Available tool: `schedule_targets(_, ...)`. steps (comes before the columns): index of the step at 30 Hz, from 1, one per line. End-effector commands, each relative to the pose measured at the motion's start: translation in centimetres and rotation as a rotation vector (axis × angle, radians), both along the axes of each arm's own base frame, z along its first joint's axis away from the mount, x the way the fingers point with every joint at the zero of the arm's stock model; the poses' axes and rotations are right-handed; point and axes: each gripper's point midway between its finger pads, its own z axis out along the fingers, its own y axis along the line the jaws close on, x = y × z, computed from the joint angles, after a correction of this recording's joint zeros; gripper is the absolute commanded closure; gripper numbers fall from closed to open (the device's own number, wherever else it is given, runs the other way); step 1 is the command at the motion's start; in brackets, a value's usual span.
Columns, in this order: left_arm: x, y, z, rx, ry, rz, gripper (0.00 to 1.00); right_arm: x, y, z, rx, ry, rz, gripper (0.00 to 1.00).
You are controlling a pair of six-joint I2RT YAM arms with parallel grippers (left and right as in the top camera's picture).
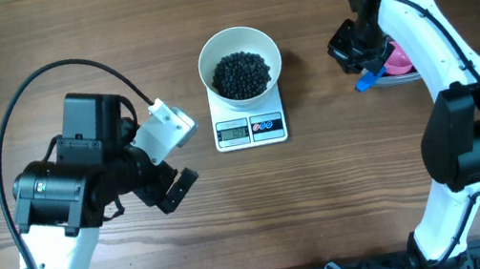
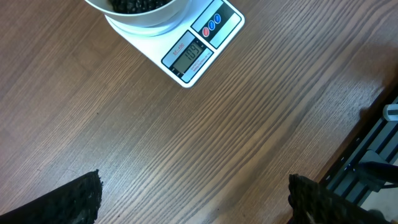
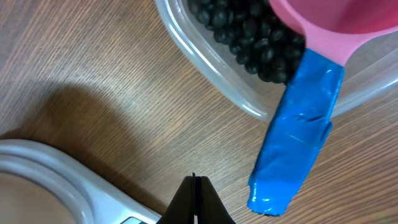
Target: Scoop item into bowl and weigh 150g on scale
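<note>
Across the overhead view: wooden table point(image 1: 346, 195). Lower left, left end effector point(image 2: 196, 208), fingers wide apart and empty, above bare table below and left of the scale point(image 1: 250, 129). Upper right, right end effector point(image 3: 194, 199), fingers pressed together on nothing, near the tub point(image 3: 211, 68). Upper centre, the scale, display toward the frame's bottom edge, carries the bowl point(image 1: 206, 64). The clear tub holds a pink scoop point(image 3: 336, 22); its blue-taped handle point(image 3: 298, 143) juts over the rim toward the table, just right of the closed fingers. Beads point(image 1: 241, 73) form a dark heap in the bowl; more lie in the tub beneath the scoop.
</note>
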Motion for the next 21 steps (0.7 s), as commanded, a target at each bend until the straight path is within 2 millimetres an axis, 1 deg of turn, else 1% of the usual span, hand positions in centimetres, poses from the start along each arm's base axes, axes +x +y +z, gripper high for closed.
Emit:
schedule_targets(1, 0.2, 0.1, 0.2, 0.003, -0.012, -0.011, 0.0, -0.6, -1.2, -0.8, -0.061, 0.035, -0.017, 0.96)
schedule_targets(5, 0.2, 0.1, 0.2, 0.003, -0.012, -0.011, 0.0, -1.1, -1.5, -1.1, -0.071, 0.053, 0.007, 0.96)
schedule_targets(11, 0.2, 0.1, 0.2, 0.003, -0.012, -0.011, 0.0, -3.2, -1.5, -2.9, -0.066, 0.128, 0.009, 0.96)
schedule_targets(15, 0.2, 0.1, 0.2, 0.003, -0.012, -0.011, 0.0, -4.4, -2.1, -2.9, -0.092, 0.174, 0.007, 0.96)
schedule_targets(16, 0.2, 0.1, 0.2, 0.003, -0.012, -0.011, 0.0, -5.0, -2.6, -2.7, -0.106, 0.199, 0.003, 0.96)
schedule_targets(19, 0.2, 0.1, 0.2, 0.003, -0.012, -0.012, 0.0, -7.1, -5.0, -2.1, -0.178, 0.288, -0.02, 0.96)
schedule_targets(21, 0.2, 0.1, 0.2, 0.003, -0.012, -0.011, 0.0, -7.6, -6.2, -1.9, -0.201, 0.312, -0.037, 0.96)
